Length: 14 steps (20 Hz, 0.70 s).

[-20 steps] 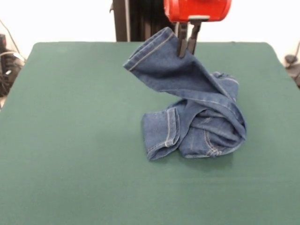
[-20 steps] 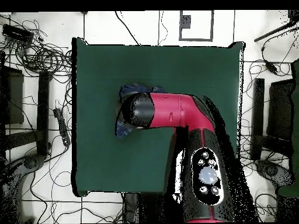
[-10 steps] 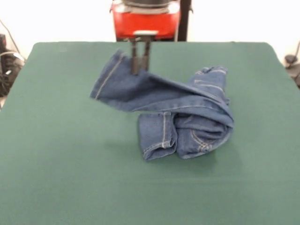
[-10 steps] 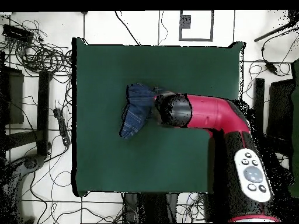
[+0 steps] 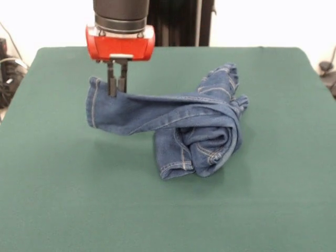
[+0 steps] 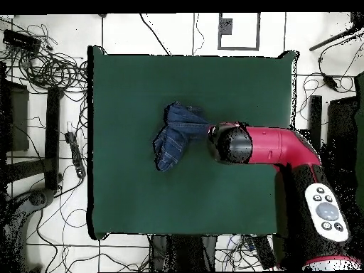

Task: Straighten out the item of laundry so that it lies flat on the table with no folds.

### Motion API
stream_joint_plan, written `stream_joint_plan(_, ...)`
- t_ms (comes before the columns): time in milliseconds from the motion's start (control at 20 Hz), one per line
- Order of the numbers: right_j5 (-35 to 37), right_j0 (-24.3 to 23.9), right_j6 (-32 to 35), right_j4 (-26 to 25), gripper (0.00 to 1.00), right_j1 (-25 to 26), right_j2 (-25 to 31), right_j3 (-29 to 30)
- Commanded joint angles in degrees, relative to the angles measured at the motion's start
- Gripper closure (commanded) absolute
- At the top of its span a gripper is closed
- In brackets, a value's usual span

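Note:
The item of laundry [image 5: 199, 139], small blue denim jeans, sits bunched near the middle of the green table [image 5: 63, 199]. One leg stretches out to the left in the front view, lifted off the felt. My gripper [image 5: 117, 92] is shut on that leg close to its hemmed end, which hangs down beside the fingers. The other leg end lies folded under the bundle at the front. In the overhead view the jeans [image 6: 174, 135] show left of the arm's red and black wrist [image 6: 238, 144], which hides the gripper.
Cables [image 6: 43, 67] and dark stands lie on the floor beyond the table's edges. The arm's red link [image 6: 284, 153] reaches in over the table's right side in the overhead view.
My gripper has carried the held leg leftward and lower in the front view, drawing it out from the bundle. The bundle has rolled and shifted slightly the same way.

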Motion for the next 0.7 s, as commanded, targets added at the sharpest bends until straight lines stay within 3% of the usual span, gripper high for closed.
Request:
stream_joint_plan(50, 2.2, 0.3, -14.6, -4.7, 1.0, 2.9, 9.6, 4.4)
stream_joint_plan(700, 11.1, -4.2, -21.9, -7.2, 1.0, 1.3, 14.8, 1.0)
